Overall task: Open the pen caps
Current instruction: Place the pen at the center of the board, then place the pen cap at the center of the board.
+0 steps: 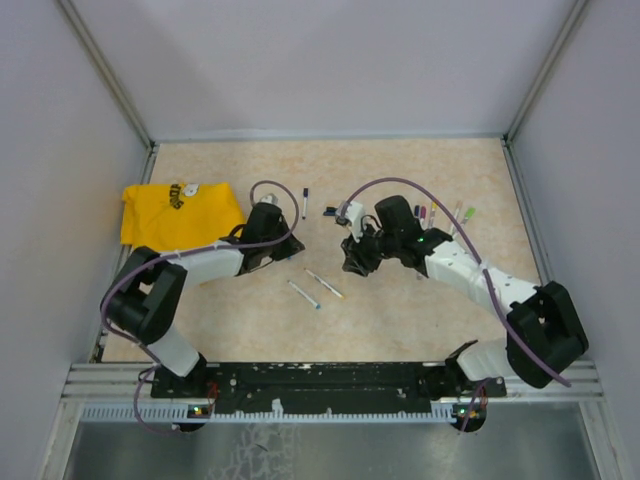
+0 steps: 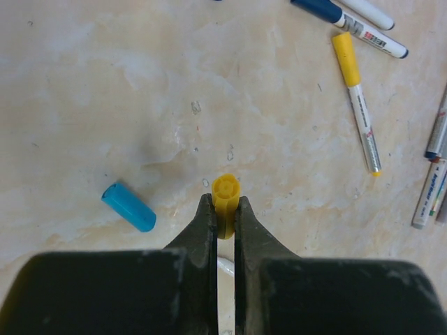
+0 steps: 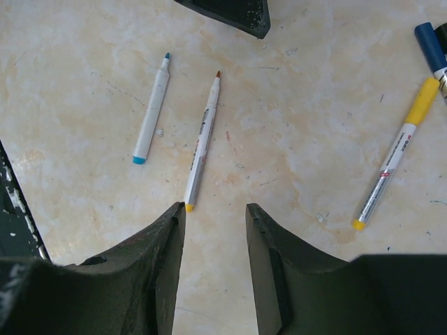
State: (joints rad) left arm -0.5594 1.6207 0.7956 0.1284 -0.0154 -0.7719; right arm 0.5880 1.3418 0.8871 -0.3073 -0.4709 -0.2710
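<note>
One fluted yellow cap (image 2: 225, 188) clamped in left hand (image 2: 225, 204), right hand (image 3: 215, 211) apart, stubby blue cap (image 2: 128, 206) nearby

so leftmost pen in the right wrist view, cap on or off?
Off. The pen lies flat on the table with its blue tip bare at the far end; no cap on it.

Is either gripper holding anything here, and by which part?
The left gripper pinches a yellow pen cap by its sides, one end poking past the fingertips. The right gripper stands open and holds nothing.
</note>
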